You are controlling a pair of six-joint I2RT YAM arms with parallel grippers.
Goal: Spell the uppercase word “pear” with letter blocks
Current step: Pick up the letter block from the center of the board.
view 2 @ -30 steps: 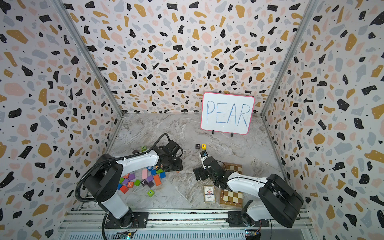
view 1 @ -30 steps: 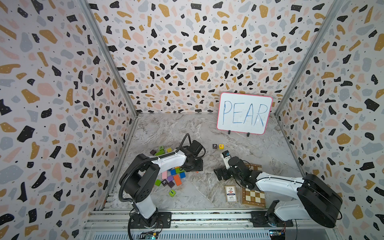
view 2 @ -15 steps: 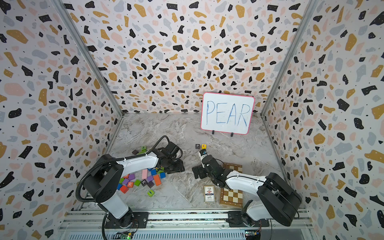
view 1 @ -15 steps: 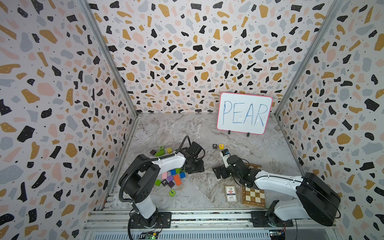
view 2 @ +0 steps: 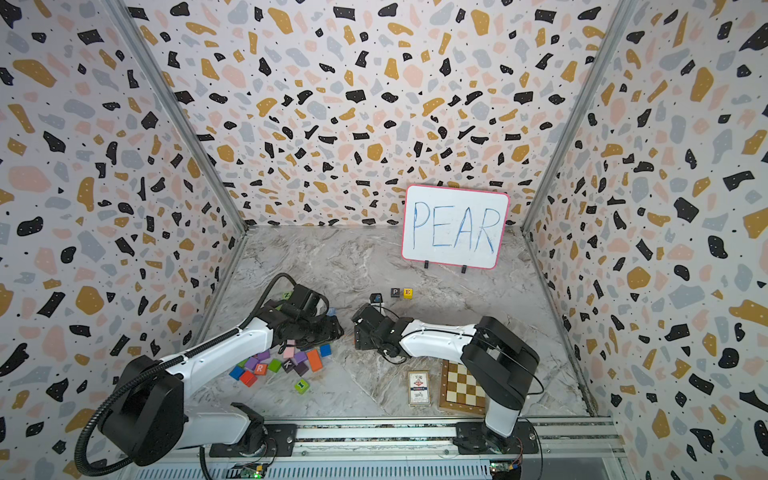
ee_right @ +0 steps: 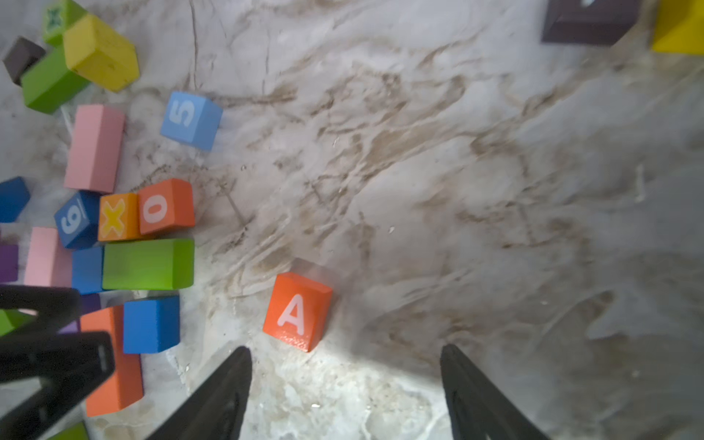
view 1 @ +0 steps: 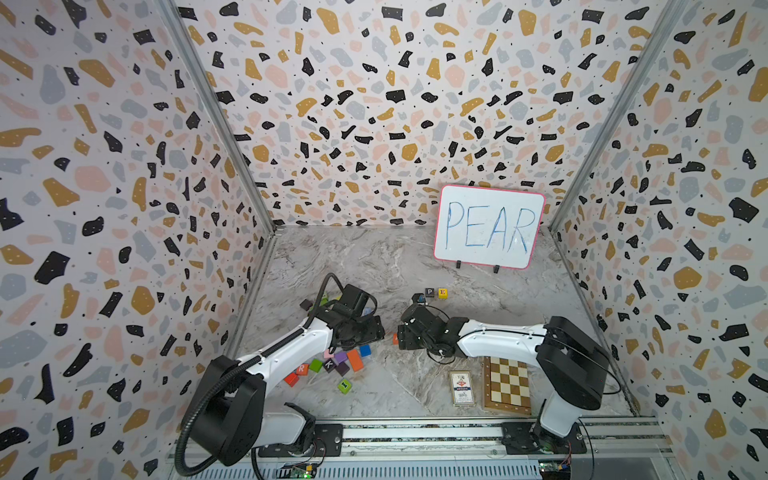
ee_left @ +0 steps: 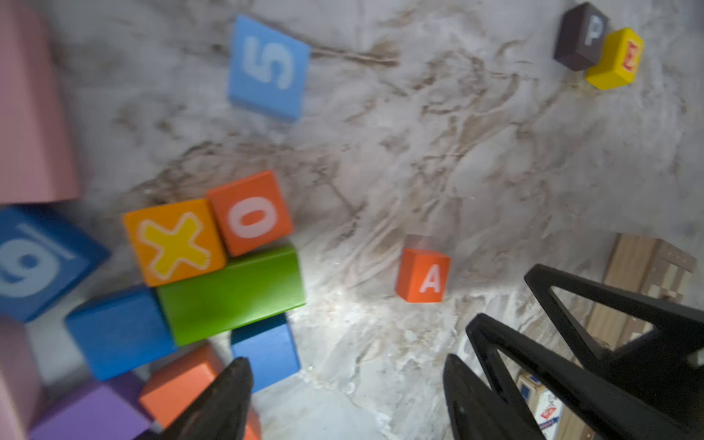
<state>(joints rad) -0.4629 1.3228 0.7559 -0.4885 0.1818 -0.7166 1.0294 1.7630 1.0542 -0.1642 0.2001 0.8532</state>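
The black P block (view 1: 430, 292) and yellow E block (view 1: 443, 292) stand side by side mid-table in both top views, and show in the left wrist view as P (ee_left: 581, 36) and E (ee_left: 615, 59). The orange A block (ee_right: 297, 310) lies on the marble just ahead of my open right gripper (ee_right: 344, 350), nearer one finger. It is also in the left wrist view (ee_left: 423, 276), beyond my open, empty left gripper (ee_left: 347, 365). The two grippers face each other closely, left (view 1: 379, 328), right (view 1: 400, 337). The orange-red R block (view 1: 302, 368) sits in the pile by the left arm.
A whiteboard (view 1: 488, 226) reading PEAR stands at the back right. A chessboard (view 1: 507, 384) and a card box (view 1: 462, 387) lie under the right arm. Loose coloured blocks (view 1: 355, 359), with K (view 1: 328, 364), I (view 1: 344, 386) and 5 (ee_left: 268, 66), crowd the left side.
My right gripper has swung left, close to the left gripper. The left gripper has drawn back a little toward the pile.
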